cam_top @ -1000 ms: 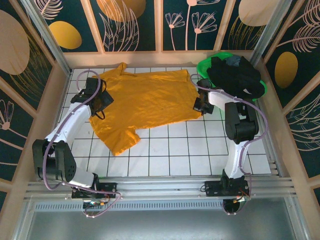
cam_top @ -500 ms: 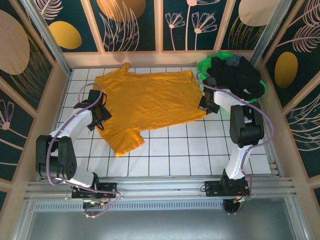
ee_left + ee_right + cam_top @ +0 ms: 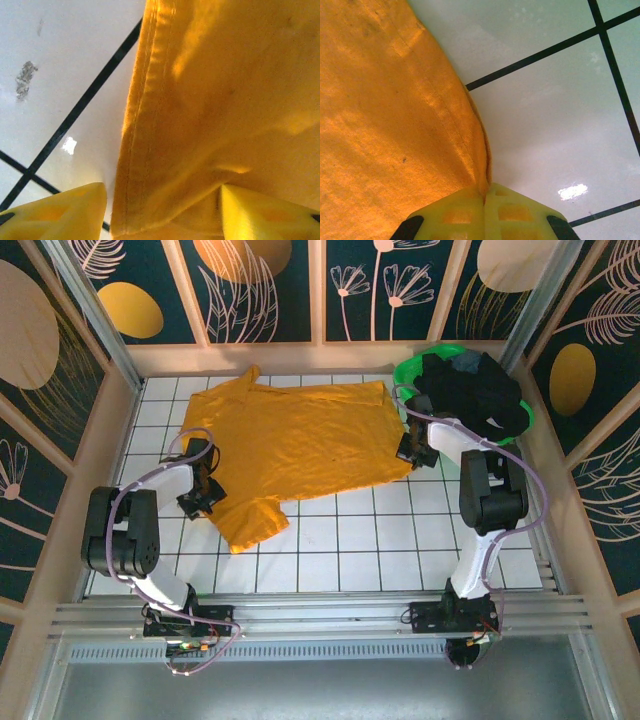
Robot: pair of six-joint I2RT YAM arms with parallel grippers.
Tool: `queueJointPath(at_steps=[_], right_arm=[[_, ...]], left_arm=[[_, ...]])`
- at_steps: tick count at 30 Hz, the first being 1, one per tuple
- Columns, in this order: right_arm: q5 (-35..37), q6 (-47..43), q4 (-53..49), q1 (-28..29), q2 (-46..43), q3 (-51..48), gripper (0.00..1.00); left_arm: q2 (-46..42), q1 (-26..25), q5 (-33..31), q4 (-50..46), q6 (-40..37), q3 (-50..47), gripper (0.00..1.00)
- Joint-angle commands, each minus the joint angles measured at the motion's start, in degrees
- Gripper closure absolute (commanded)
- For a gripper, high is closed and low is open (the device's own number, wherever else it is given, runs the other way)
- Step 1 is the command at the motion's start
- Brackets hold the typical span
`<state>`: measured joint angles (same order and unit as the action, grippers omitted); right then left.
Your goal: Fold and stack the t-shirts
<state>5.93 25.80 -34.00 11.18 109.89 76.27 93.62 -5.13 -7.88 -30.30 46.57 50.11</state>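
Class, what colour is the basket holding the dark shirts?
Bright green basket, best in the top external view.

No legible text, numbers, labels (wall panels (image 3: 250, 290): leaf motifs).

Top camera looks down; wrist cameras (seemingly very close) share its orange t-shirt (image 3: 300, 450).

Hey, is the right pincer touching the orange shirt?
Touching. The right wrist view shows the right pincer shut, pinching the hem of the orange shirt.
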Motion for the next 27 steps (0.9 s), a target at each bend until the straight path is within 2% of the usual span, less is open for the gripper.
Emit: queueJointPath(at_steps=[1,4,5,9,19,23,27], right_arm=[[-1.33,-0.32,-1.1,-0.12,-2.84,-1.53,1.0],[-2.64,-0.38,-0.26,-0.13,-3.75,-1.87,1.0],[-3.47,-0.4,-0.12,-0.25,-3.96,-1.6,1.0],[-7.44,-0.19,0.45,-0.28,-5.37,3.11,1.0],[-13.74,2.47,2.86,-1.54,-3.37,32.05,1.0],[-14.7,3.25,9.44,-2.18,-7.63,34.93,1.0],[-14.55,3.03,17.91,-2.38,-17.3,29.21,1.0]], left_arm=[[1.33,0.72,0.01,4.94,0.72,-1.06,0.6],[2.27,0.86,1.46,6.35,1.14,0.1,0.98],[1.9,0.82,1.5,6.25,1.21,0.91,1.0],[-1.34,0.82,-0.56,3.33,1.35,9.17,1.0],[-2.88,0.8,-6.4,-4.68,1.63,42.47,1.0],[-5.91,0.91,-9.98,-5.08,1.36,50.9,1.0],[-11.89,0.91,-13.47,-3.36,0.0,54.04,1.0]])
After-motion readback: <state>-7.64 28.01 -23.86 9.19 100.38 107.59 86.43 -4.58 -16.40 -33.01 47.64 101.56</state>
